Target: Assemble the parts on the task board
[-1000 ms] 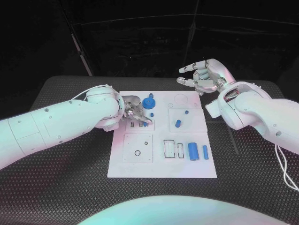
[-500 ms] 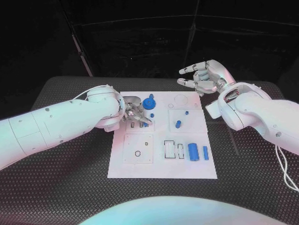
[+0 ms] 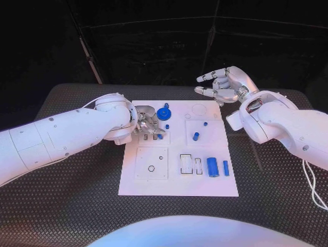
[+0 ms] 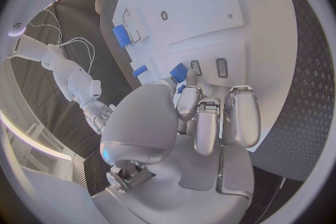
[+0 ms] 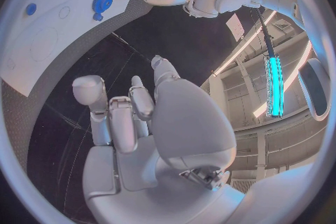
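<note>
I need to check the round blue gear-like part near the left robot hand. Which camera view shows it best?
The right wrist view: the round blue part sits unobstructed on the task board, just beyond the left robot hand. The head view shows it smaller. In the left wrist view I cannot pick it out with certainty.
</note>
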